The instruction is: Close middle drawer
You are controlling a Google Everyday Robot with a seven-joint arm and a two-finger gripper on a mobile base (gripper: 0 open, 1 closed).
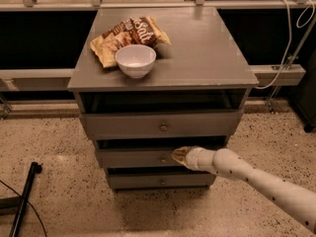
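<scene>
The middle drawer (133, 158) is a grey flat front, second of three in the grey cabinet. It stands only slightly out, with a thin dark gap above it. Its small round knob (163, 159) sits just left of my gripper (178, 156). The gripper comes in from the lower right on a white arm (256, 179) and its tip presses against the drawer front beside the knob. The top drawer (163, 125) sits above, with a dark open space over it. The lowest drawer (160, 180) is below.
On the cabinet top (207, 53) lie a white bowl (135, 60) and a chip bag (129, 36). A black pole (23, 199) lies on the speckled floor at the left. A white cable (289, 38) hangs at the right by a rail.
</scene>
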